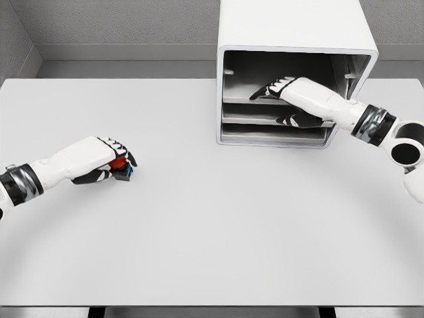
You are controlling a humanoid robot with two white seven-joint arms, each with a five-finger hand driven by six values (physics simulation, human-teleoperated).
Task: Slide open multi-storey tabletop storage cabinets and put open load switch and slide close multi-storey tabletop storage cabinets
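A white storage cabinet (291, 26) stands at the back right of the table, its front open and grey shelves (265, 114) showing inside. My right hand (273, 89) reaches into the upper compartment, fingers stretched out flat over the top shelf, holding nothing. On the left of the table my left hand (114, 161) is curled around a small load switch (122, 168), whose red top and dark blue-black body show between the fingers. The switch rests low on the table surface.
The pale grey table (212, 232) spreads wide between the two hands. A grey wall runs behind the cabinet. My right forearm (371, 122) crosses in front of the cabinet's right side.
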